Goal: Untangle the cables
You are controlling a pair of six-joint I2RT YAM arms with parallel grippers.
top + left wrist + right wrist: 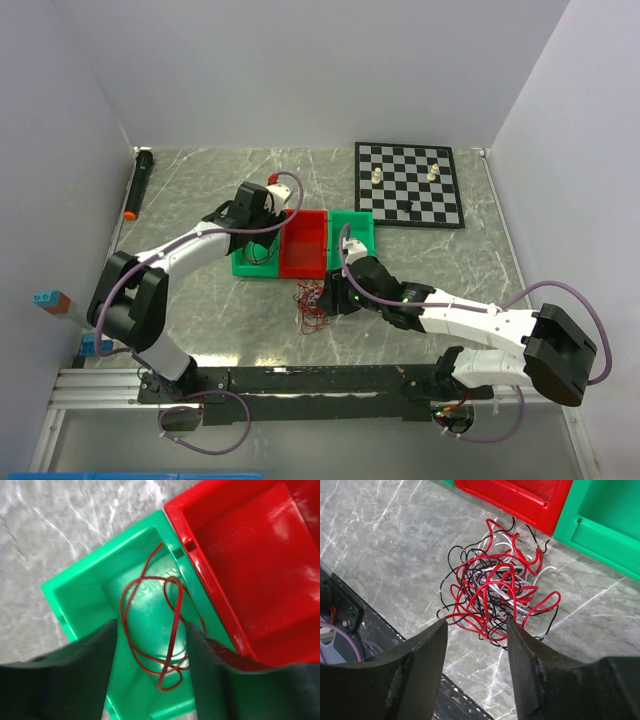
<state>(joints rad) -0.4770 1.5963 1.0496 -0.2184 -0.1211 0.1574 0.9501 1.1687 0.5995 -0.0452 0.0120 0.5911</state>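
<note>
A tangle of thin red, black and white cables [495, 590] lies on the marble table just in front of the red bin [520, 497]; in the top view the tangle [312, 305] sits near the bins' front edge. My right gripper [476, 625] is open and empty, hovering just short of the tangle, and shows in the top view [335, 296]. One red cable [152, 625] lies looped inside the left green bin [75, 595]. My left gripper [152, 626] is open above that bin, fingers either side of the loop, holding nothing; in the top view it [263, 224] is over the bin.
Three bins stand side by side: left green [243, 266], red [305, 245], right green [355, 228]. A chessboard [408, 183] with a few pieces lies at the back right. A black marker with an orange tip [139, 182] lies at the back left. Blue blocks [50, 299] sit at the left edge.
</note>
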